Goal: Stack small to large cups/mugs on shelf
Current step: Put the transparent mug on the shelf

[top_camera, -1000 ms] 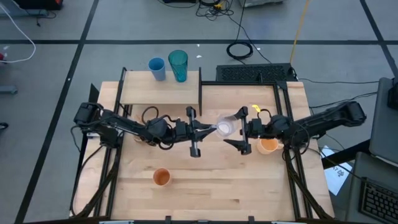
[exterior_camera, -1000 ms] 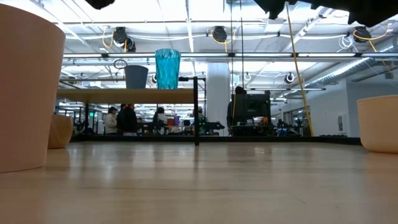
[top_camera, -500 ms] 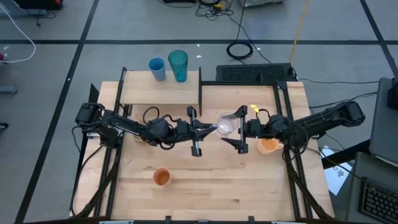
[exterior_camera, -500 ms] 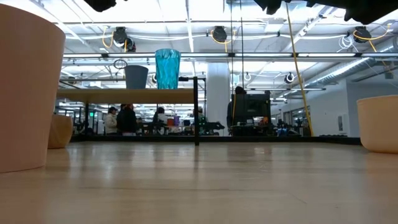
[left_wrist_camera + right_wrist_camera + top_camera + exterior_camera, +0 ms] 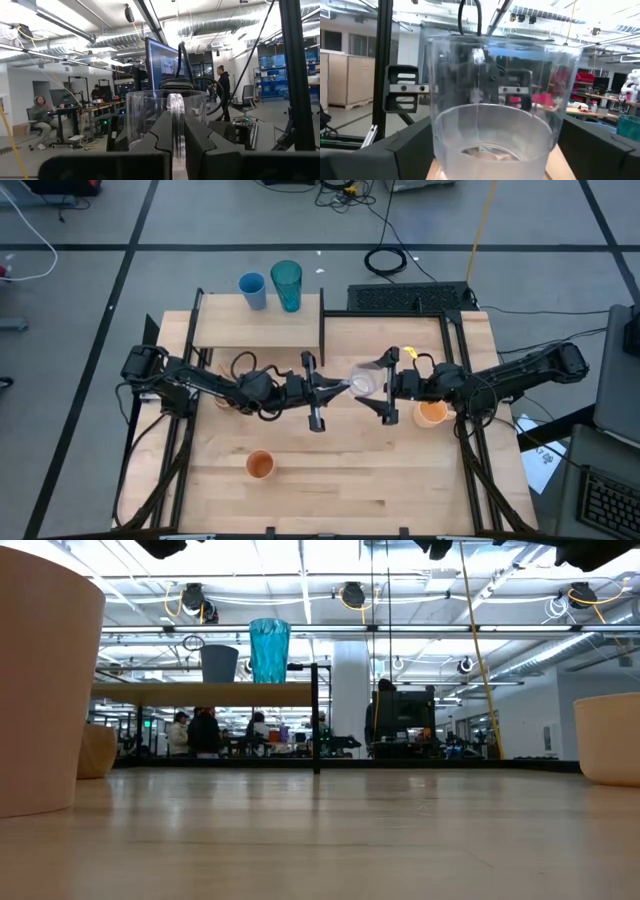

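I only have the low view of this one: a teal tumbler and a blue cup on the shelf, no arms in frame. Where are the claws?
Observer: Both are mid-table, above your frame. The left claw is shut on the handle of a clear glass mug, which it holds off the tabletop.
Operator: And the right one?
Observer: The right claw faces it from the other side. It is open, with one finger on each side of that mug's body.
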Robot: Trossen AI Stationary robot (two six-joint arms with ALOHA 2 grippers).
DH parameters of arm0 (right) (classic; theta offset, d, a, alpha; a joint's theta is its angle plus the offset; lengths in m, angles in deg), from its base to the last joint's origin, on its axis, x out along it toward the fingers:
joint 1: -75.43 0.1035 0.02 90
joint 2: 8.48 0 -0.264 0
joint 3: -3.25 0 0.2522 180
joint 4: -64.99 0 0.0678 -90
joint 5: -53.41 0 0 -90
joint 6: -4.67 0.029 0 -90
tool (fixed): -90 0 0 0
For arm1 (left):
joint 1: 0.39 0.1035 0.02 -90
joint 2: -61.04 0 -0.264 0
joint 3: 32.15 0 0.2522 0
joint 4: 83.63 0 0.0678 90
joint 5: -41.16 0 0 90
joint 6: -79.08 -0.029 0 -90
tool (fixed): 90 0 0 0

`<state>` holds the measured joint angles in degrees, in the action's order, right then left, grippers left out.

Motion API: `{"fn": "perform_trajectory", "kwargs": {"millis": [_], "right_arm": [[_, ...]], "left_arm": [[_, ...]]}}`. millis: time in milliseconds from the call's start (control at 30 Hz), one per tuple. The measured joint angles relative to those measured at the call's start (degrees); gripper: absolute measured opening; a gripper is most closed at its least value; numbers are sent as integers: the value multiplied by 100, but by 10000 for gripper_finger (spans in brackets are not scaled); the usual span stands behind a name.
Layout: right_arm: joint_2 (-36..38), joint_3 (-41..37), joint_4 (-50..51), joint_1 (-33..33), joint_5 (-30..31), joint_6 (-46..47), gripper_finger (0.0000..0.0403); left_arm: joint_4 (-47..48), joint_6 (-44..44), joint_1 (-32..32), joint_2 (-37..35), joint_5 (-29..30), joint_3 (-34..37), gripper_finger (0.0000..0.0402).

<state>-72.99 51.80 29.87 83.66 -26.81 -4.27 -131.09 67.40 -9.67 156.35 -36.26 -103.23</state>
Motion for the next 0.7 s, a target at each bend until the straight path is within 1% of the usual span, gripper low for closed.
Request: {"fn": "perform_trajectory", "kwargs": {"millis": [167, 267, 433, 633, 700], "right_arm": [[0, 0, 10, 0, -6, 68, 315], [0, 0, 20, 0, -6, 75, 299], [0, 0, 34, 0, -15, 109, 299], [0, 0, 50, 20, -135, 223, 299], [2, 0, 67, 53, -190, 230, 305]], "left_arm": [[-1, -47, 0, 0, 9, -2, 15], [-1, -54, 0, 0, 9, -2, 21], [4, -17, 0, 0, 7, -2, 41], [14, -11, -4, 0, 3, -2, 45], [25, -9, -10, 0, -48, -2, 46]]}}
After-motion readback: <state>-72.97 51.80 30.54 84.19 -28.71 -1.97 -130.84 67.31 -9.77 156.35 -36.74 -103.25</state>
